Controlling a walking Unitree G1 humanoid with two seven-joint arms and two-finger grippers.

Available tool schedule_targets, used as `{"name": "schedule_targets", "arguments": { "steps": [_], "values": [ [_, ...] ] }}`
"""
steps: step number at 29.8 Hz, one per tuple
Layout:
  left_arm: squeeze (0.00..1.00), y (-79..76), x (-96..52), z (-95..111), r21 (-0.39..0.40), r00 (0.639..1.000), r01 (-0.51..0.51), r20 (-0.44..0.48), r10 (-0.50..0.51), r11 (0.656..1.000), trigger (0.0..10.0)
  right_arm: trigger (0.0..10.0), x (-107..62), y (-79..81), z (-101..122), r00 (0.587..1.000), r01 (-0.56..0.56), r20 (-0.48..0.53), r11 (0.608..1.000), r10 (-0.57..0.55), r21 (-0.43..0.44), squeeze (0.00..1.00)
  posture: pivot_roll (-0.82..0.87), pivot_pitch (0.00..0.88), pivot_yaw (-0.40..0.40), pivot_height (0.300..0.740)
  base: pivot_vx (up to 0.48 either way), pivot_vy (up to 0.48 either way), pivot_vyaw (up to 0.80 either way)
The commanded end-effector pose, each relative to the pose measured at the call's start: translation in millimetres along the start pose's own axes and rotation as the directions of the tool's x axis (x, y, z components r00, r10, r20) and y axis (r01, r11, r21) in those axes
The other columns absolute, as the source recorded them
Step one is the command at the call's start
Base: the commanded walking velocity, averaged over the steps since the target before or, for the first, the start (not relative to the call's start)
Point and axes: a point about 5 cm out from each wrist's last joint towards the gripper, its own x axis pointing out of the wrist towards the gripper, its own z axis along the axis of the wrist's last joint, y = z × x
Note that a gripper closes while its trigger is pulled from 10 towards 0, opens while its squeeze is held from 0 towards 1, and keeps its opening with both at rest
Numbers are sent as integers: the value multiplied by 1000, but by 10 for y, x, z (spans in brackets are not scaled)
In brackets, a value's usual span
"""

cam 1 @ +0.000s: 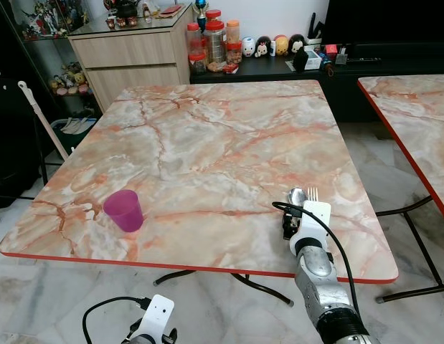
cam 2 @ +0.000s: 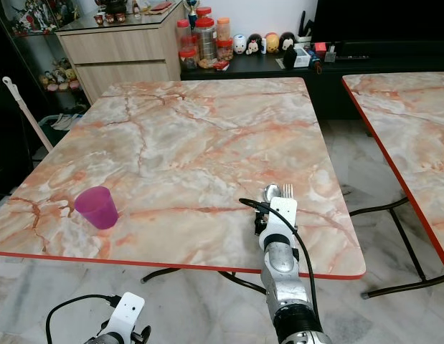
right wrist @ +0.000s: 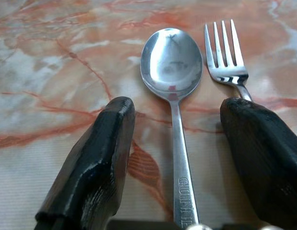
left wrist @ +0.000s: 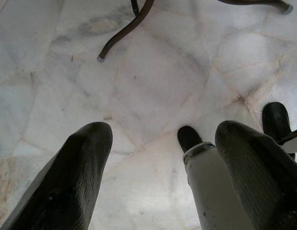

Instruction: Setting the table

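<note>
Lengthwise between the spread right gripper [right wrist: 174,143], the spoon [right wrist: 172,67] points away, the fork [right wrist: 227,57] beside it.

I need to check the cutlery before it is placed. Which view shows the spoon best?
The right wrist view: the spoon lies close up on the marble table, between the open right gripper fingers, beside the fork. Both eye views show just its small bowl past the wrist.
</note>
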Motion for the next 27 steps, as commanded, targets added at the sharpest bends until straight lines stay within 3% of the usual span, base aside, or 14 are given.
{"name": "schedule_targets", "arguments": {
  "steps": [1,2,3,4,5,13,27],
  "values": [
    [0,24,-8,-46,9,1000,1,-27,-1,1000,10000,10000,-3,16,-62,999,0,-42,1000,0,9,0,-7,0,70,740,0,0,0],
    [0,23,-8,-45,9,1000,2,-28,-1,1000,10000,10000,-2,17,-61,999,-1,-43,1000,2,6,0,-5,0,68,740,0,0,0],
    [0,21,-7,-45,9,1000,2,-28,-2,1000,10000,8667,-2,18,-60,999,-3,-43,1000,3,6,0,-5,0,68,740,0,0,0],
    [0,20,-7,-46,8,1000,3,-29,-3,1000,10000,3765,-1,21,-60,999,-6,-44,1000,6,4,0,-5,0,68,740,0,0,0],
    [0,20,-7,-47,7,1000,4,-31,-4,1000,10000,0,-1,30,-65,999,-14,-49,1000,14,1,0,-5,0,68,740,0,0,0],
    [0,12,-10,-61,-3,999,10,-37,-10,1000,10000,0,1,85,-102,993,-60,-100,997,56,-45,0,1,0,61,740,0,0,0],
    [0,-32,-5,-63,-7,998,38,-50,-39,999,10000,0,35,12,-84,991,-37,-130,995,24,-94,0,-4,0,49,740,0,0,0]
  ]
}}
